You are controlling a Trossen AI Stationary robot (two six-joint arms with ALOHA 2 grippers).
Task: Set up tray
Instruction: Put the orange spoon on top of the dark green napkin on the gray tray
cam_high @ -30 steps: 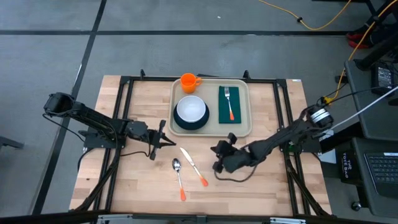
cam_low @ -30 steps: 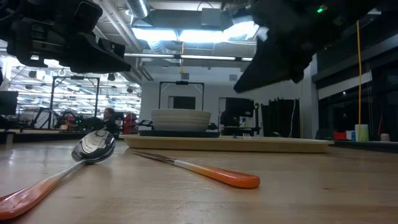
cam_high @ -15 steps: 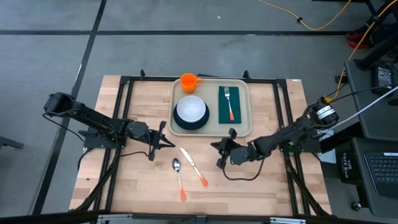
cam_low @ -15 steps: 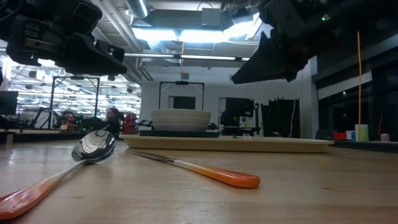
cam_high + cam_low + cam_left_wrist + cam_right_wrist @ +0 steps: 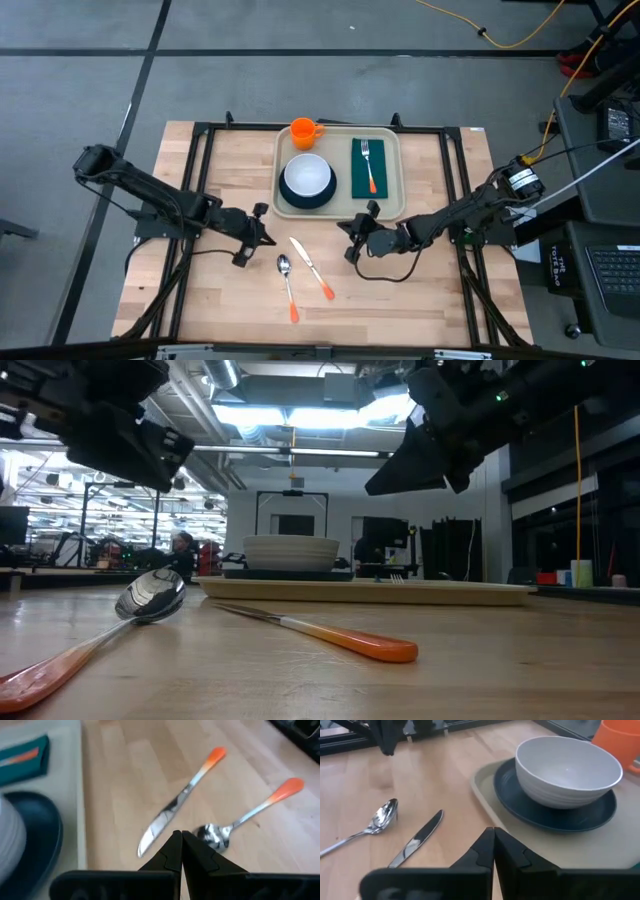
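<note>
High view: beige rounded tray (image 5: pixel 392 175) at far centre of pale wooden surface (image 5: pixel 440 290), carrying white bowl (image 5: pixel 306 176) on dark plate (image 5: pixel 288 201).

Left wrist: left gripper (image 5: pixel 178 845), jaws pressed together, above steel knife (image 5: pixel 172 810).

Right wrist: right gripper (image 5: pixel 493 844), jaws likewise closed, empty.

Grey floor (image 5: pixel 90 90), bright ceiling lights (image 5: pixel 300 415) beyond.

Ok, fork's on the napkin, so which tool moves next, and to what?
Probably the left tool: open it and lower onto the knife, which lies with the spoon on bare wood outside the tray. Both tools are shut and empty, and the right tool hovers by the tray's near edge.
</note>
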